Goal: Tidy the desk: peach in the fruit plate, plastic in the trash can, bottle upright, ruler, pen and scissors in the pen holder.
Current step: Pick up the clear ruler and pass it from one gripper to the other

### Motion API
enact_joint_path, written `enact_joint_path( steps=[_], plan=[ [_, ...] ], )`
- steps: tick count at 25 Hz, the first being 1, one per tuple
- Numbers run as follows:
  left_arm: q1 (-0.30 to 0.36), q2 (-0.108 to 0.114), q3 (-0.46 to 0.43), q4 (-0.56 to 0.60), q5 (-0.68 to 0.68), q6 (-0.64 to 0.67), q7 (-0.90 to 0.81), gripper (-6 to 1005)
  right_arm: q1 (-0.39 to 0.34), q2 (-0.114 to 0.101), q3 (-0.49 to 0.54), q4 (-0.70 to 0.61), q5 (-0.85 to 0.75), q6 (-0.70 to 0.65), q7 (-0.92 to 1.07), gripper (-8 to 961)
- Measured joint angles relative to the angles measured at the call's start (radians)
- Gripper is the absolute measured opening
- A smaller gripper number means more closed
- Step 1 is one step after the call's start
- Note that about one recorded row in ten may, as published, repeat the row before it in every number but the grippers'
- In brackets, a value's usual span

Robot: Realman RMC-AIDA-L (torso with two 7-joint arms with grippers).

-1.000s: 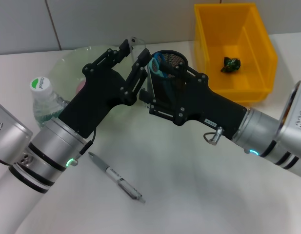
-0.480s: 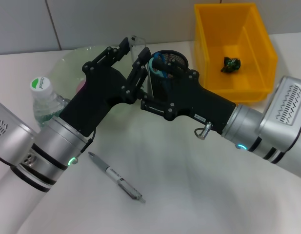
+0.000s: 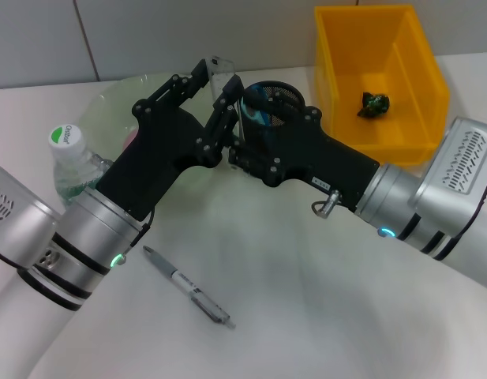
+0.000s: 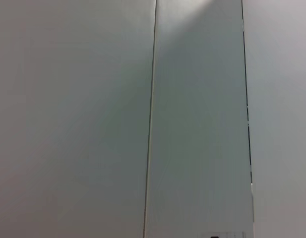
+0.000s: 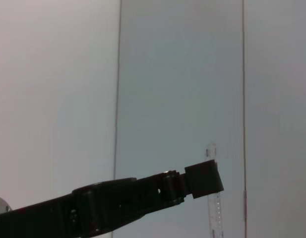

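Pen (image 3: 188, 287), slim and grey, lies low on the white table (image 3: 322, 316). Mid-frame, the left gripper (image 3: 214, 77) stands with jaws clamped on the clear ruler (image 3: 221, 66), upright beside the black mesh pen holder (image 3: 276, 98); the right gripper's jaws are apart. Beyond sits the yellow trash can (image 3: 417, 87).

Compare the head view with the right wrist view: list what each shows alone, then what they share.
Only the head view shows the desk, the pen lying on it, the bottle, the fruit plate, the pen holder with the scissors in it, the trash can and the right gripper. The right wrist view shows nothing alone. Both show the wall panels behind, the left gripper and the clear ruler it holds upright beside the pen holder.
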Motion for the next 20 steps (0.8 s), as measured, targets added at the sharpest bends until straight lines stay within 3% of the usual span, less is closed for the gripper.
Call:
enact_joint_path(
  steps=[1, 13, 18, 20],
  plan=[
    [0.0, 0.0, 0.0, 0.0, 0.0, 0.0, 0.0, 396, 0.0, 0.0, 0.001, 0.003, -0.002, 0.0, 0.0, 650],
    [-0.001, 0.0, 0.0, 0.004, 0.009, -0.001, 0.001, 397, 0.008, 0.0, 0.0, 0.004, -0.007, 0.0, 0.0, 436],
    [-0.002, 0.0, 0.0, 0.004, 0.009, -0.002, 0.001, 397, 0.013, 0.0, 0.0, 0.004, -0.008, 0.002, 0.0, 193],
    [-0.002, 0.0, 0.0, 0.004, 0.01, -0.002, 0.001, 397, 0.014, 0.0, 0.0, 0.004, -0.007, 0.002, 0.0, 173]
  ],
)
